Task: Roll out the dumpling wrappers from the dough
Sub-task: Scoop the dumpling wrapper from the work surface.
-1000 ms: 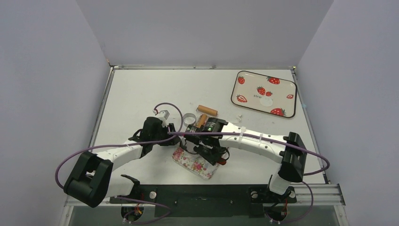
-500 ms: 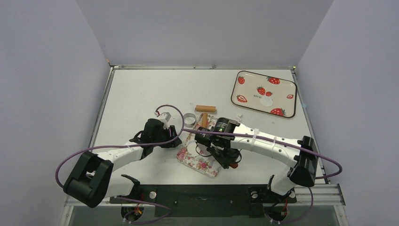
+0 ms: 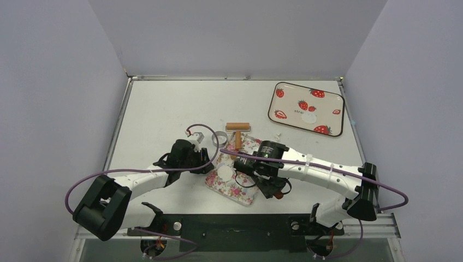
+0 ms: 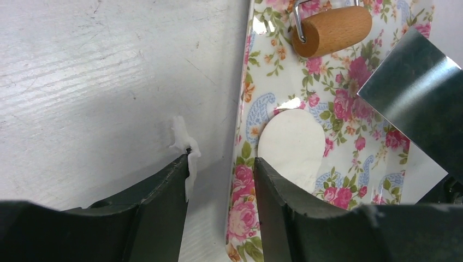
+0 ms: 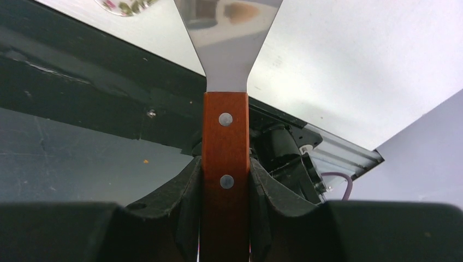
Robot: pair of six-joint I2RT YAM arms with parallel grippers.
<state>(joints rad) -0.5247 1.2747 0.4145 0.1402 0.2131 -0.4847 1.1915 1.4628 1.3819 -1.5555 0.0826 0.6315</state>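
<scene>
A round white dumpling wrapper (image 3: 225, 173) (image 4: 292, 147) lies on the floral tray (image 3: 240, 192) (image 4: 349, 82). A second wrapper (image 3: 309, 117) rests on the strawberry tray (image 3: 284, 103). My left gripper (image 3: 212, 164) (image 4: 221, 164) is open and its jaws straddle the floral tray's left rim. A scrap of dough (image 4: 183, 143) clings to its left finger. My right gripper (image 3: 275, 190) (image 5: 225, 185) is shut on the red handle (image 5: 225, 136) of the spatula. The spatula's blade (image 4: 420, 103) (image 5: 228, 33) hangs over the tray's right side.
The wooden roller (image 3: 238, 130) (image 4: 333, 30) lies at the floral tray's far end. Just left of it stands the silver ring (image 3: 220, 136). Small dough crumbs (image 3: 277, 135) lie on the table between the two trays.
My right arm drew back to the right with the spatula, uncovering the wrapper on the floral tray. The tray turned and shifted. My left gripper moved to its rim, jaws narrowing.
</scene>
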